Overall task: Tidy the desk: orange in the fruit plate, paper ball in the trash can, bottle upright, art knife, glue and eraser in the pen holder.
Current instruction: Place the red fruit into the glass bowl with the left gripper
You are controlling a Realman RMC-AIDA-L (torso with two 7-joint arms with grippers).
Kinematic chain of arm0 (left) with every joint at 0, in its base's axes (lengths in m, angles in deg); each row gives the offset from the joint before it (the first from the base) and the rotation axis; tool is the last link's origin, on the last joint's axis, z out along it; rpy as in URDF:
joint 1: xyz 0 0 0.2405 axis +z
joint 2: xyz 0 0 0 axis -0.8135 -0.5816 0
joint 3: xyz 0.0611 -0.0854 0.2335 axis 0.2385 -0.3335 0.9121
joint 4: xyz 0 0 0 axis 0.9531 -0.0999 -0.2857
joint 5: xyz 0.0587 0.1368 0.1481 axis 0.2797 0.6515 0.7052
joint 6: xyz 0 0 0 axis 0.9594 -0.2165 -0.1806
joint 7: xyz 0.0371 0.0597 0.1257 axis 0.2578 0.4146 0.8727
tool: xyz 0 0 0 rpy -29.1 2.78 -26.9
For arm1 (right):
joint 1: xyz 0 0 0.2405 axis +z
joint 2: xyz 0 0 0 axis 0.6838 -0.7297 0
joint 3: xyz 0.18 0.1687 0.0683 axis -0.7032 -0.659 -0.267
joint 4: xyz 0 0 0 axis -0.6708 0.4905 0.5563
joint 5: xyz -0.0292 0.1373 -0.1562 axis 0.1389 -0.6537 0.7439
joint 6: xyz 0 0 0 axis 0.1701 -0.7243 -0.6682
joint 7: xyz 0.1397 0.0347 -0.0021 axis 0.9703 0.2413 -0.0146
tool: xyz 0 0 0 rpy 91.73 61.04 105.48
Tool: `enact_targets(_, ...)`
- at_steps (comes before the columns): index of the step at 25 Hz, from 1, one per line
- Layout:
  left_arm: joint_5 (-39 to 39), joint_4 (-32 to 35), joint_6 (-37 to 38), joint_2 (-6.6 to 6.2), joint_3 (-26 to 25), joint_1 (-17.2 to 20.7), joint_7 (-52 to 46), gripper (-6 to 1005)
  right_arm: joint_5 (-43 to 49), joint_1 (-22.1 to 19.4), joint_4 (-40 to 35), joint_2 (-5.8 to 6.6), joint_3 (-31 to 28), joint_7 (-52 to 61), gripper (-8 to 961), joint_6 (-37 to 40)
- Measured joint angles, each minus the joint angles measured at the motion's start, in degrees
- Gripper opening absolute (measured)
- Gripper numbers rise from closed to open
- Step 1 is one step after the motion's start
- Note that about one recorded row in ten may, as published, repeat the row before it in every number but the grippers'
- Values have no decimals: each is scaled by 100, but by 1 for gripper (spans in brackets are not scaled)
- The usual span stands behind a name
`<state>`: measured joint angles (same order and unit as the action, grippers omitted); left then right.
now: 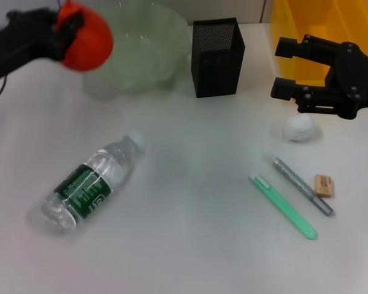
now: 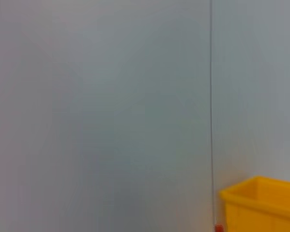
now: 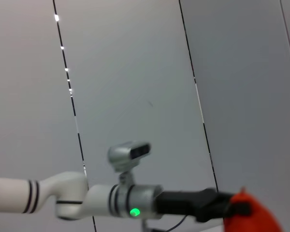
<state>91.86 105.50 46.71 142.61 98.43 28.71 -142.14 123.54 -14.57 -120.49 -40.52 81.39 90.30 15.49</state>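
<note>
My left gripper (image 1: 70, 30) is shut on the red-orange orange (image 1: 89, 44) and holds it in the air beside the left rim of the pale-green fruit plate (image 1: 165, 30). The right wrist view also shows the orange (image 3: 253, 217). My right gripper (image 1: 283, 67) is open, just behind and above the white paper ball (image 1: 300, 127), in front of the yellow trash can (image 1: 306, 24). The bottle (image 1: 92, 184) lies on its side at the front left. A green stick tool (image 1: 283, 206), a grey one (image 1: 302, 185) and the tan eraser (image 1: 324, 185) lie at the right. The black pen holder (image 1: 218, 56) stands mid-back.
The white desk (image 1: 190, 245) is bare in the middle and along the front. In the left wrist view only a grey wall and a corner of the yellow trash can (image 2: 261, 208) appear. I cannot tell which stick tool is the art knife and which the glue.
</note>
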Motion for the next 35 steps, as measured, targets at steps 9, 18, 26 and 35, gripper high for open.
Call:
enact_targets(9,24,-806,-1577,-1,299,-1338,595,152,16,-3,38,-42,0,17,838,-3)
enact_targets(18,17,-870,-3477,20,1192,-1741,773,153,25,-20,71,-122,0,38,838,-80)
enact_targets(26,24,-893,-3533,1,1154,-1698,458,162,27,18,78,-155,0,52,837,-82)
enact_targets(35,3,-733,-2254,-127,693,-1439,-824,488,-4,12,65,-173,1,189,837,-82)
